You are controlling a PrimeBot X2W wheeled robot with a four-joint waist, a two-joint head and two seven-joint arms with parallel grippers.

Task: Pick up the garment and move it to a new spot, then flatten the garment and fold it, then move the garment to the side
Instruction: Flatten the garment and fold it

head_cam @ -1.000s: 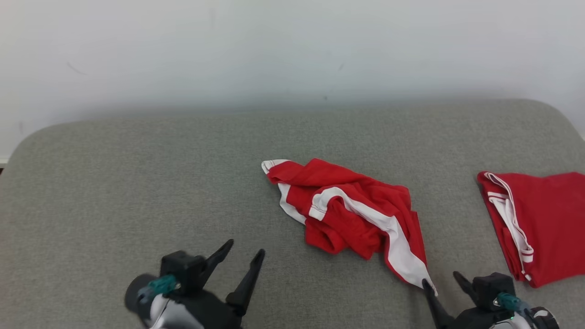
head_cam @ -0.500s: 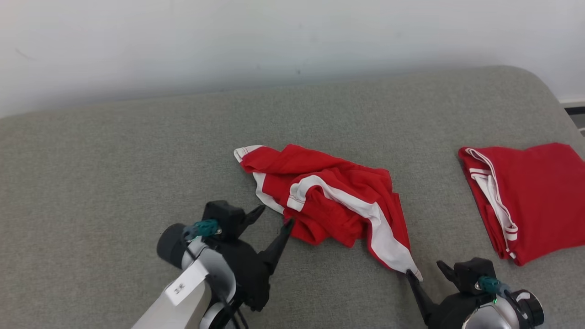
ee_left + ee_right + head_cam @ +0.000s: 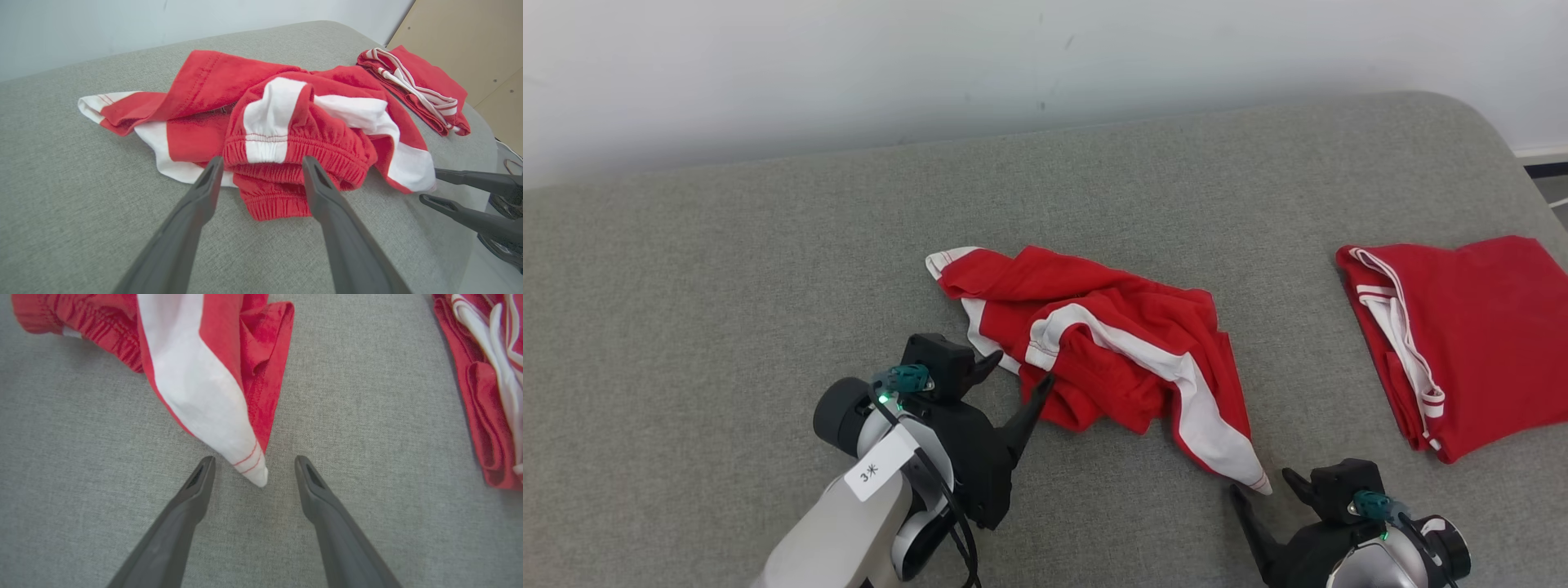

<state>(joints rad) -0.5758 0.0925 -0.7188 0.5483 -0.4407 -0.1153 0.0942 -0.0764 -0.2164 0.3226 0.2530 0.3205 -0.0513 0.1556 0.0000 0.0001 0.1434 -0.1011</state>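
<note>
Garment: crumpled red shorts with white stripes (image 3: pixel 1111 359), heaped near the middle of the grey cushion (image 3: pixel 727 286).
Left gripper (image 3: pixel 1021 367): fingers spread wide and holding nothing. The tips straddle the gathered waistband (image 3: pixel 294 163) at the heap's near-left edge.
Right gripper (image 3: pixel 1260 482): fingers also spread and empty, one on each side of the white pointed corner (image 3: pixel 249 465) at the heap's near-right end.
Other cloth: a folded red garment (image 3: pixel 1462 335) lies at the far right, well apart.
Step in hand: judged to be taking hold for the pick-up.
Doing it well: press each pair of tips down to the cushion so cloth sits deep between them. On the left, close on the thick elastic band rather than a loose fold. On the right, reach a little farther in, because the corner tip is thin. Then lift both together.
Risk: a shallow pinch could let the corner slide out.
</note>
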